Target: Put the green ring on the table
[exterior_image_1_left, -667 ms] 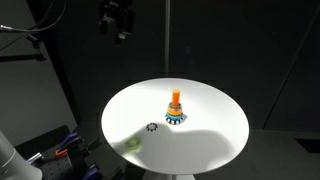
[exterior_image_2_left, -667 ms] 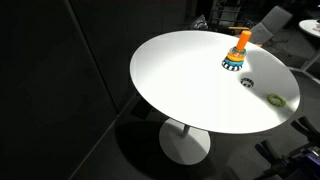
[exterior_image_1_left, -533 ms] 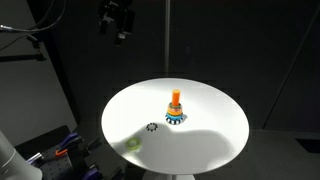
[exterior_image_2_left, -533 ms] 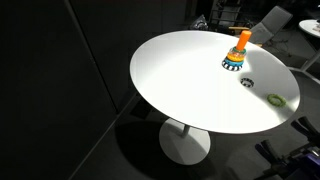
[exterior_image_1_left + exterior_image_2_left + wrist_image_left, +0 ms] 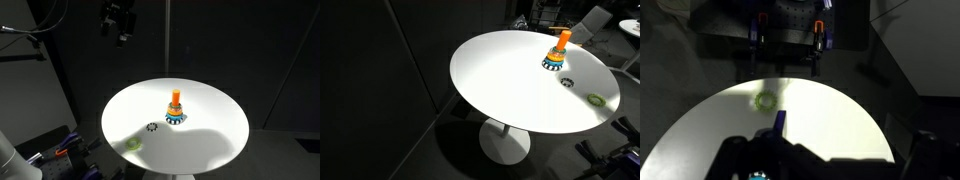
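Observation:
The round white table is brightly lit in both exterior views. On it stands a stack with an orange top and a black-and-white striped base, also seen in an exterior view. Its layers are too small for me to pick out the dark green ring. A black toothed ring lies near the stack, and a pale yellow-green piece lies near the table edge. The piece also shows in the wrist view. My gripper hangs high above the table, far from everything. In the wrist view it is only a dark silhouette.
The surroundings are dark. Dark equipment with orange clamps stands beyond the table edge in the wrist view. Clutter sits beside the table. A chair or stand is behind the table.

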Controlling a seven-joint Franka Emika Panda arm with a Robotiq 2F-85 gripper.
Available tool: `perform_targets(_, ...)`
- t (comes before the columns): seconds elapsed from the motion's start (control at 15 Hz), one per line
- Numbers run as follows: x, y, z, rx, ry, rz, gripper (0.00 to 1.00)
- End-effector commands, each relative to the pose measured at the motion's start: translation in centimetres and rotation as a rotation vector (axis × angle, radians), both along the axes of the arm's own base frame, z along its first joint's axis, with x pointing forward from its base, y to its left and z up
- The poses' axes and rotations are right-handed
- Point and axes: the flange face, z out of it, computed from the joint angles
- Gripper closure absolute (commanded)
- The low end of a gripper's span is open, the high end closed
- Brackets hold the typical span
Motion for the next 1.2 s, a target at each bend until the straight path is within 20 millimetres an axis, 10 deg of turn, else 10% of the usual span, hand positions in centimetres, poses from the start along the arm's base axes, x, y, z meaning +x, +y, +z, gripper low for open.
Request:
perform_targets(0.0, 1.2, -0.5, -0.9, -0.010, -0.028, -0.020, 0.00)
perform_targets(1.13, 6.0, -2.2, -9.4, -0.123, -0.350, -0.108, 0.00)
